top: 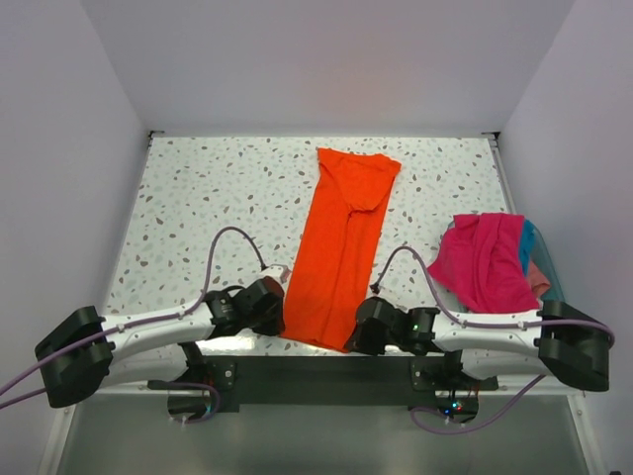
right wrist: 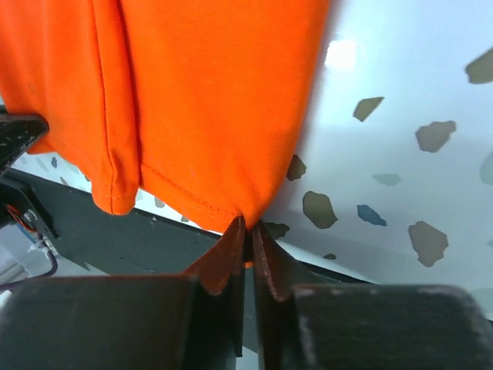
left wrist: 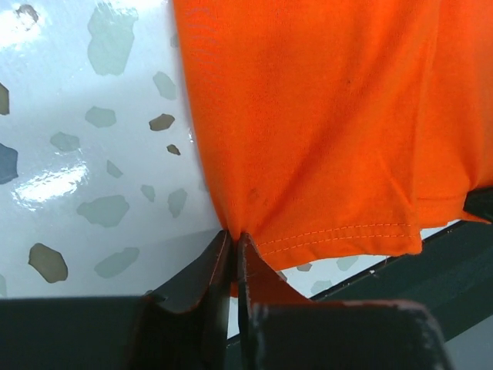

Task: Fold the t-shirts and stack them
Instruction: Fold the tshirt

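Jaws of L gripper (left wrist: 235,237) & R gripper (right wrist: 248,225) tight on orange t-shirt (top: 341,237) hem corners

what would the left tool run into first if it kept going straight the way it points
The long folded bright orange cloth t-shirt: the left tool is pinched shut on its near hem corner, and the rest of the cloth looks to lie straight ahead on the speckled white table.

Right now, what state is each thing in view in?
orange shirt, folded into a long strip, flat on the table, near hem corners pinched.
left fingers, shut on the orange shirt's near left corner.
right fingers, shut on its near right corner.
pink shirts, crumpled in a heap over the bin.
bin, mostly covered by the heap.
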